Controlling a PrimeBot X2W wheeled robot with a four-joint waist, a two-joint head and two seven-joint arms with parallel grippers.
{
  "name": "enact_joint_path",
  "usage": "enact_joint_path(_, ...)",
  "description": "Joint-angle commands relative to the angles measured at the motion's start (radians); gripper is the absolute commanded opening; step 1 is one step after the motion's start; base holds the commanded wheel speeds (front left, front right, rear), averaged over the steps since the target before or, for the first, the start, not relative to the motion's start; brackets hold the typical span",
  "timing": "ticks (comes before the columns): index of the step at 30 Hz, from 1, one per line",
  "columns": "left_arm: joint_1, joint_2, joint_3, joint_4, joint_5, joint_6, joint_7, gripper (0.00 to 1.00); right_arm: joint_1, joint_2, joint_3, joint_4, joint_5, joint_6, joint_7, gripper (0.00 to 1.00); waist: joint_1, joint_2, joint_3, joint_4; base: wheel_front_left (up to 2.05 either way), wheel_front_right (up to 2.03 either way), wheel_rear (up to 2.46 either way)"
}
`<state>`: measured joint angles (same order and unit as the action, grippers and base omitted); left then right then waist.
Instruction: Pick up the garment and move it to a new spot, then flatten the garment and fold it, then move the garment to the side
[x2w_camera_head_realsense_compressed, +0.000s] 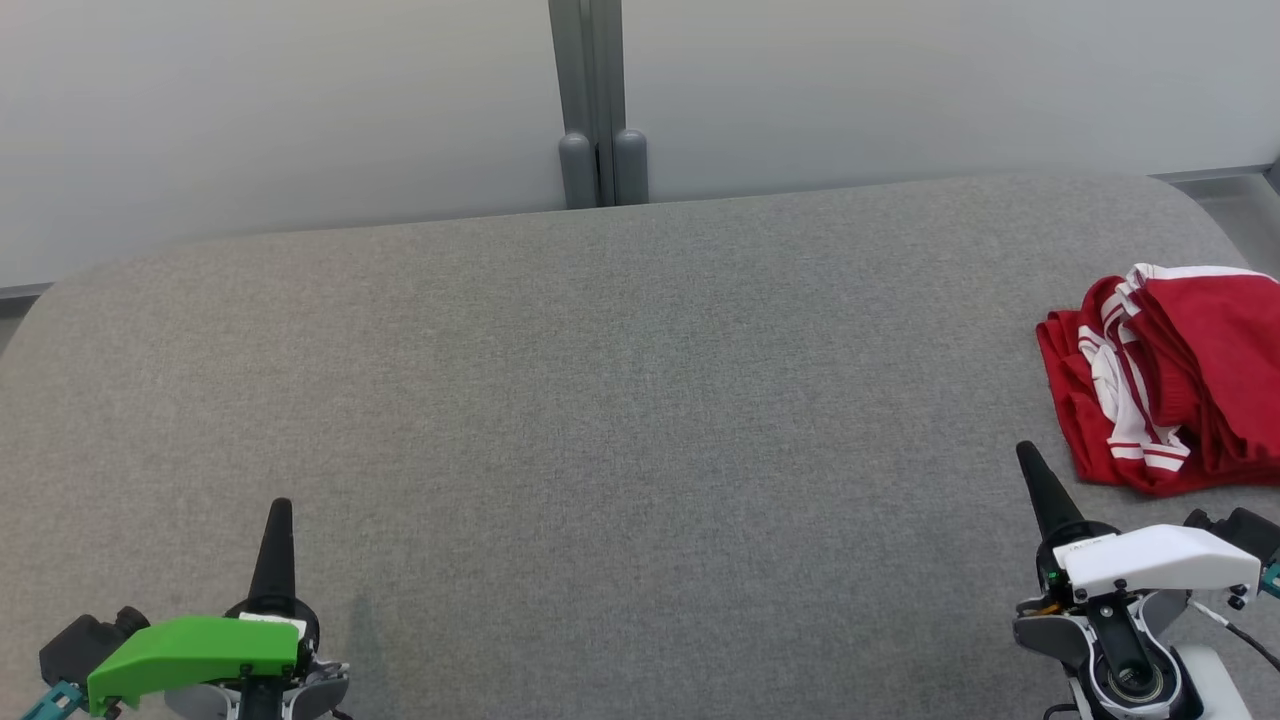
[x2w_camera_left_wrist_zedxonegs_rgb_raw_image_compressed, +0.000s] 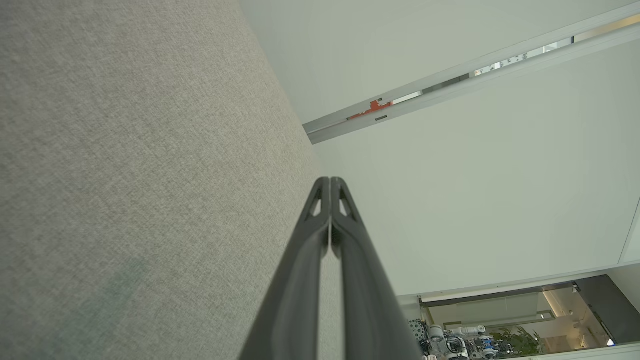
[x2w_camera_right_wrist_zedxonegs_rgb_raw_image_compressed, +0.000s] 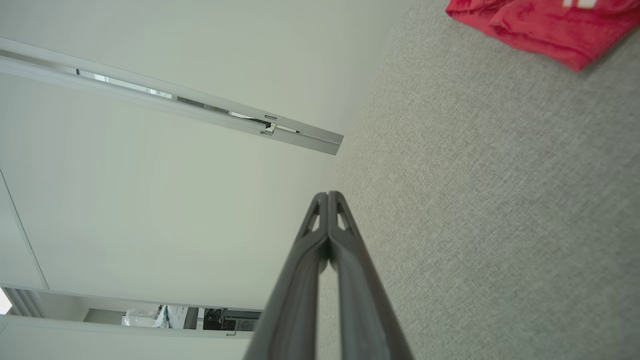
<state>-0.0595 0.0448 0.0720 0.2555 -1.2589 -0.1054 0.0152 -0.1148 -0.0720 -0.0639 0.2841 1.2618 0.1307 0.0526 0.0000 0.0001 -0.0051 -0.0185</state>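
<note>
The grey cloth-covered bench (x2w_camera_head_realsense_compressed: 620, 400) spreads across the head view, most of it bare; behind it stands a pale wall with a grey post (x2w_camera_head_realsense_compressed: 600, 100) at the middle; the garment (x2w_camera_head_realsense_compressed: 1170, 380), red with white stripes, lies folded in a layered stack at the bench's right side, partly cut off by the picture's edge, and nothing touches it; the right claw (x2w_camera_head_realsense_compressed: 1027, 452) points up the view near the stack's lower left corner, its fingers pressed together and holding nothing; the left claw (x2w_camera_head_realsense_compressed: 281, 508) sits well apart at the lower left, likewise closed and empty.

The garment looks light, soft and limp, likely a knit that will sag and unfold once lifted; it seems neither slippery nor fragile. A pinch on one top layer may drag out only part of the stack; a surer hold seems to be a thick fold or the striped hem nearest the right claw, which must first part its fingers.
</note>
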Motion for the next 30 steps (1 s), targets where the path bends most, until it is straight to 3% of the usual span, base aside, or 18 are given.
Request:
enact_joint_path(1,-0.027,0.006,0.008,-0.011,-0.028,-0.006,0.007,0.0,-0.001,0.0,-0.006,-0.013,0.025,0.0,0.007,0.0,0.0,-0.0001,0.0,0.001,0.0,0.0,0.0)
enact_joint_path(30,-0.048,0.008,0.032,-0.011,-0.243,-0.022,0.069,0.0,0.006,0.015,-0.037,-0.032,0.242,0.0,0.043,0.0,0.0,-0.0001,0.005,0.011,0.0,0.0,0.0)
